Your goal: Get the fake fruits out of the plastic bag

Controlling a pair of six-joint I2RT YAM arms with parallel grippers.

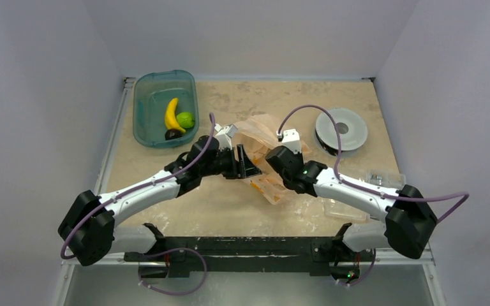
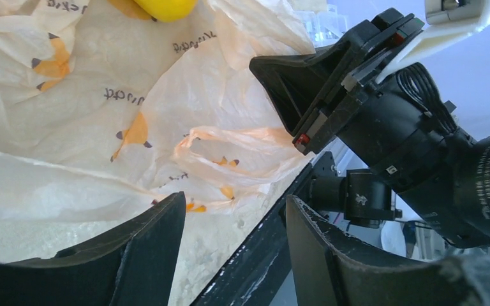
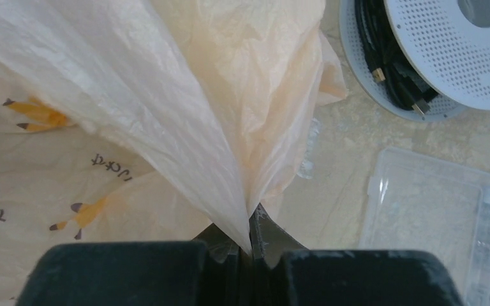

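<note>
The peach-orange plastic bag (image 1: 265,146) lies crumpled at the table's middle, between both arms. My right gripper (image 3: 247,239) is shut on a fold of the bag (image 3: 217,115) and holds it up. My left gripper (image 2: 233,223) is open and empty just beside the bag's loop handle (image 2: 230,159). A yellow fruit (image 2: 164,7) shows at the bag's mouth in the left wrist view. A yellow banana (image 1: 171,115), a green fruit (image 1: 185,119) and a dark round fruit (image 1: 173,134) lie in the teal bin (image 1: 147,95).
A grey cable spool (image 1: 341,129) sits at the back right, also in the right wrist view (image 3: 459,51). Clear plastic boxes (image 3: 440,210) lie at the right front, near the right arm.
</note>
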